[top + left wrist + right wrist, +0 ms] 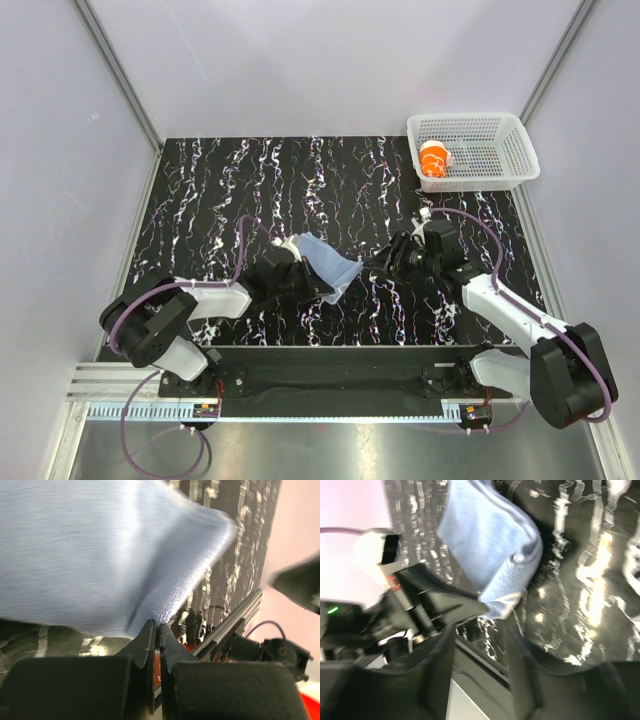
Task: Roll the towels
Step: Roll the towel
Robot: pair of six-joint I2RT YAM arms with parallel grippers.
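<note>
The pale blue-grey towel hangs lifted above the black marbled table near its middle. My left gripper is shut on the towel's edge. In the left wrist view the cloth fans out from the pinched fingertips. My right gripper sits just right of the towel, jaws apart with nothing between them. In the right wrist view the towel's hanging corner is just beyond the right gripper. The orange towel lies rolled up in the basket.
A white mesh basket stands at the table's far right corner. The black marbled mat is walled by pale panels at the back and sides. An aluminium rail runs along the near edge by the arm bases.
</note>
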